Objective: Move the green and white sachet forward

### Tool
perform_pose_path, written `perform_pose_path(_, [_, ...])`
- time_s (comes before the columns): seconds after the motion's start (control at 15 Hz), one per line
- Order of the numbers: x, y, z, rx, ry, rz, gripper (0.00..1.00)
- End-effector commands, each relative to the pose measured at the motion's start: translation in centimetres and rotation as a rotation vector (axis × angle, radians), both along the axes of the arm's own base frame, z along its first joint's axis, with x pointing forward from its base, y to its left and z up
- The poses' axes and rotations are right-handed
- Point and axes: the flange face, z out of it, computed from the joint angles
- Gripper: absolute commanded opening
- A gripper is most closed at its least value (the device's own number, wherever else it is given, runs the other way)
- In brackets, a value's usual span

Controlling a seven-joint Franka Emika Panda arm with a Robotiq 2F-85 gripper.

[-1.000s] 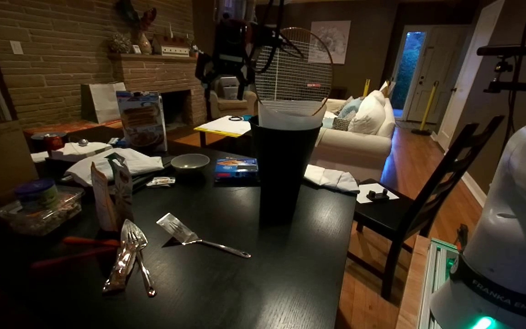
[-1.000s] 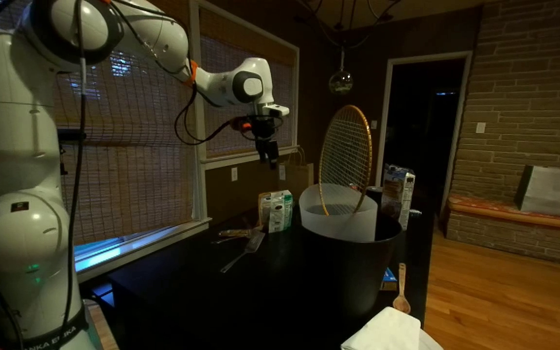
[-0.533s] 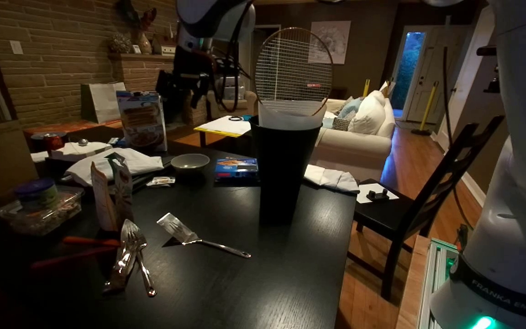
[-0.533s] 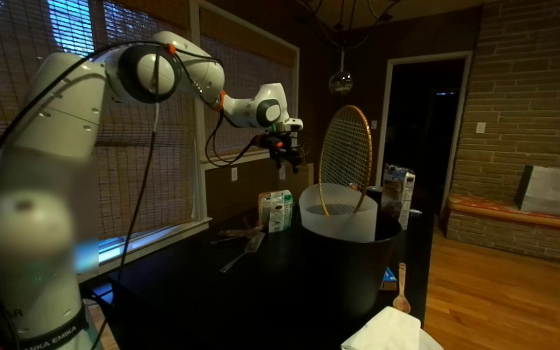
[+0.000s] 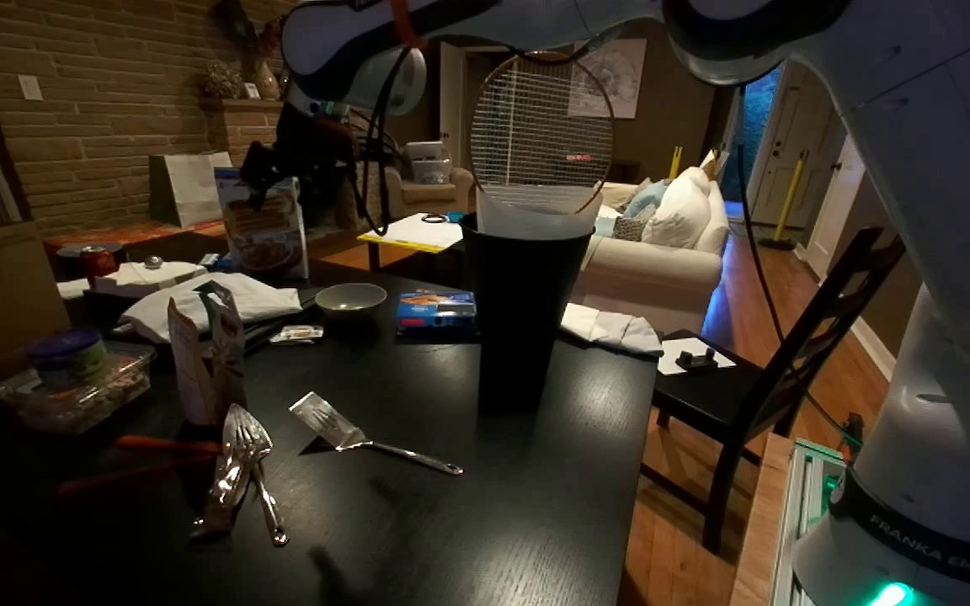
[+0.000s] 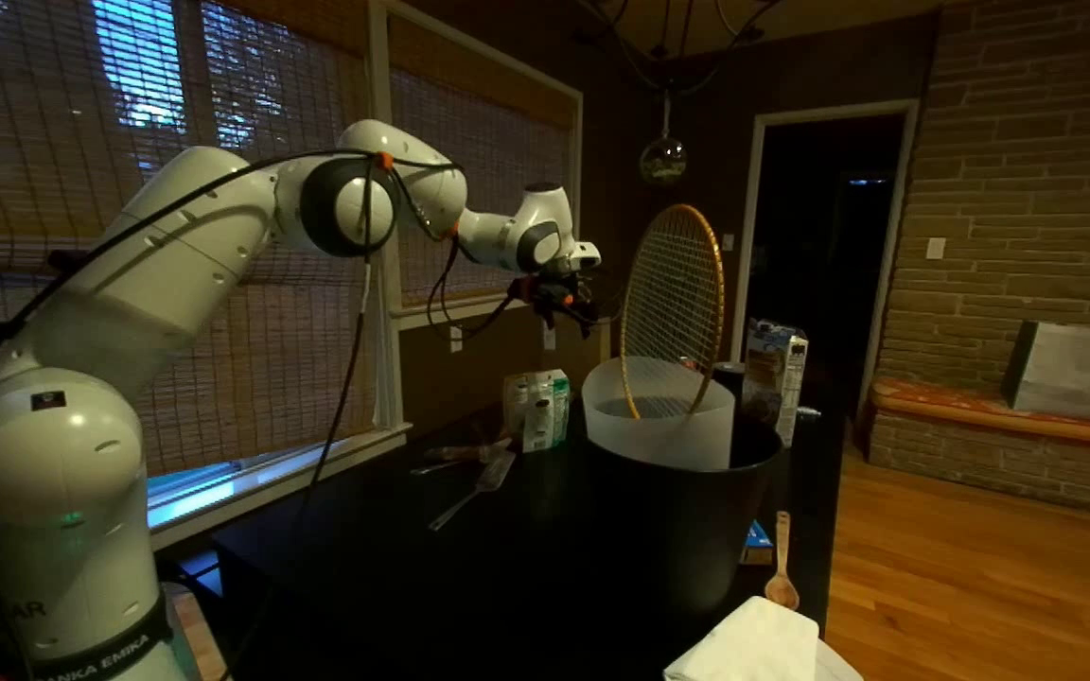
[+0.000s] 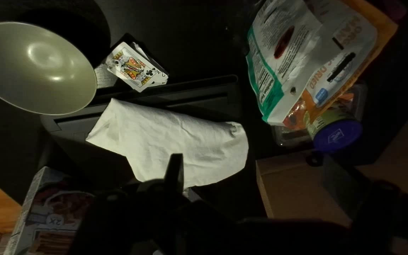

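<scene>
The gripper point(image 7: 251, 168) has its jaws spread wide: one jaw at lower center of the wrist view, the opposite jaw at lower right. It has hold of nothing. A white cloth point(image 7: 186, 138) and a cardboard box point(image 7: 296, 187) show in the gap, both below the jaws. In both exterior views the gripper hangs in the air above the table point(image 5: 552, 480), apart from its surface.

The green and white sachet point(image 7: 282, 56) stands upright at upper right of the wrist view, just beside an orange and white pouch point(image 7: 352, 46); whether the two touch cannot be told. In an exterior view point(image 6: 545, 411) the sachet stands at center, below the gripper in the frame and apart from it.

In an exterior view, a tall black bin point(image 5: 523, 311) occupies the center, with a racket point(image 5: 535, 126) rising from it. A metal spatula point(image 5: 329, 421) lies between sachet and bin, lower in the frame. Metal utensils point(image 5: 237, 471) lie at lower left, near the sachet's base. The table edge runs down right of center to the bottom of the frame; a black chair point(image 5: 712, 400) stands beyond it. Dark tabletop spans lower center, from the spatula to this edge.
</scene>
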Motion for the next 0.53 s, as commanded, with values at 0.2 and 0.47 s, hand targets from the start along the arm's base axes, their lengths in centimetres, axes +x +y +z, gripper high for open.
perform_pose_path(0.2, [1.3, 5.1, -3.5, 0.091, 0.025, 0.014, 1.0])
perform_pose_path(0.47, [0.8, 11.6, -6.6, 0.055, 0.098, -0.022, 1.0])
